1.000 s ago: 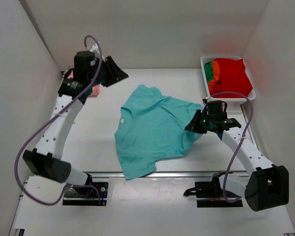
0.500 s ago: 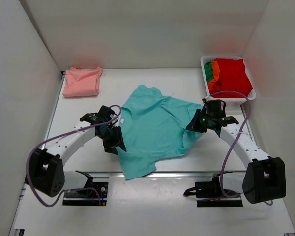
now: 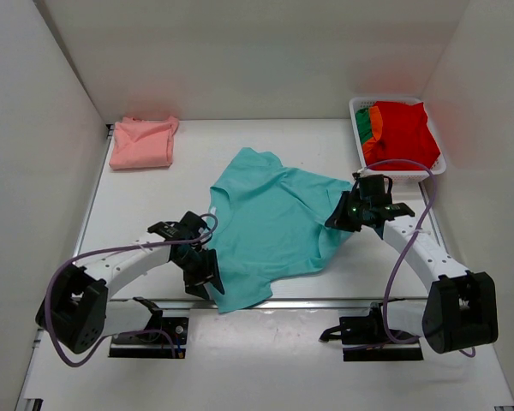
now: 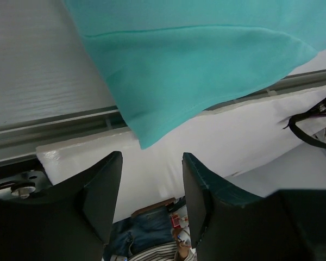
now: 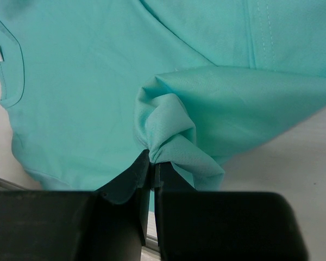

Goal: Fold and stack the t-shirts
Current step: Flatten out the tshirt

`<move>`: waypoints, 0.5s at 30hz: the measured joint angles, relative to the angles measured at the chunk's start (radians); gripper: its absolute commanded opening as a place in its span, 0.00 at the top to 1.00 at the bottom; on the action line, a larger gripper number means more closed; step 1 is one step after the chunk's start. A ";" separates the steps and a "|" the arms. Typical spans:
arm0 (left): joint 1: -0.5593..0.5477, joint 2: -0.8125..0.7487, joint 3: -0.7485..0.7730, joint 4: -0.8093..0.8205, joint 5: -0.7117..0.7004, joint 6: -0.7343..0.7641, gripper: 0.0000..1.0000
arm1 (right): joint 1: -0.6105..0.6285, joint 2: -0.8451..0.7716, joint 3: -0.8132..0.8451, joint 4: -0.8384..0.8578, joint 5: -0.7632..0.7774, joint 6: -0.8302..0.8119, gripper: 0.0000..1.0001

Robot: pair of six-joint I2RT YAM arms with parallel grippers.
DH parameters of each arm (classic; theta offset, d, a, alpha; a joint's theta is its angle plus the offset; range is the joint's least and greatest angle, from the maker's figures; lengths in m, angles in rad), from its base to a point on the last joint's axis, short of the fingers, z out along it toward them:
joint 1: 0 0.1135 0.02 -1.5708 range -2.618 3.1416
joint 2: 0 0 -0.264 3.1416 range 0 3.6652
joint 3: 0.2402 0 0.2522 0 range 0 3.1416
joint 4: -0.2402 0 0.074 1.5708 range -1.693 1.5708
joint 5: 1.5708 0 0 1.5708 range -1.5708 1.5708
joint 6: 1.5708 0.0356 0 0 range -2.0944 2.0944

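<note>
A teal t-shirt [image 3: 270, 227] lies spread and rumpled in the middle of the table, its near hem hanging over the front edge. My right gripper [image 5: 154, 166] is shut on a bunched fold of the teal t-shirt [image 5: 174, 138] at its right side [image 3: 347, 214]. My left gripper [image 4: 152, 163] stands open and empty just beyond the shirt's near-left corner [image 4: 168, 98], by the table's front rail [image 3: 207, 278]. A folded salmon pink t-shirt [image 3: 142, 142] rests at the back left. Red [image 3: 404, 133], green [image 3: 362, 124] and orange cloth fill the white basket [image 3: 356, 104].
The basket stands at the back right against the enclosure wall. A metal rail [image 3: 325, 301] runs along the table's front edge. White walls close in the left, right and back sides. Cables loop from both arms.
My left arm has swung down from the pink shirt at the back left to the teal shirt's near-left corner. The right gripper has kept its hold and barely moved.
</note>
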State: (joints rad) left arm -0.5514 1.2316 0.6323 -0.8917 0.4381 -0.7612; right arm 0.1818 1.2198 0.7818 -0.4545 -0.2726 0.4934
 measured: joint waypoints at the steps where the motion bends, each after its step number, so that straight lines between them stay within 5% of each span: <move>1: -0.002 0.004 -0.001 0.010 -0.001 -0.007 0.40 | 0.000 -0.002 -0.004 -0.001 0.000 0.000 1.00; 9: -0.083 0.211 0.033 0.101 0.000 -0.018 0.43 | -0.004 -0.037 -0.032 -0.004 0.002 0.000 1.00; 15: -0.099 0.308 0.110 0.056 -0.005 0.044 0.36 | -0.019 -0.052 -0.032 -0.004 0.001 -0.002 1.00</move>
State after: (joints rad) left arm -0.6502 1.5394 0.7425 -0.8352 0.4332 -0.7174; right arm 0.1627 1.1679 0.7498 -0.4587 -0.2714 0.4919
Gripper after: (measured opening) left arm 0.631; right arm 0.020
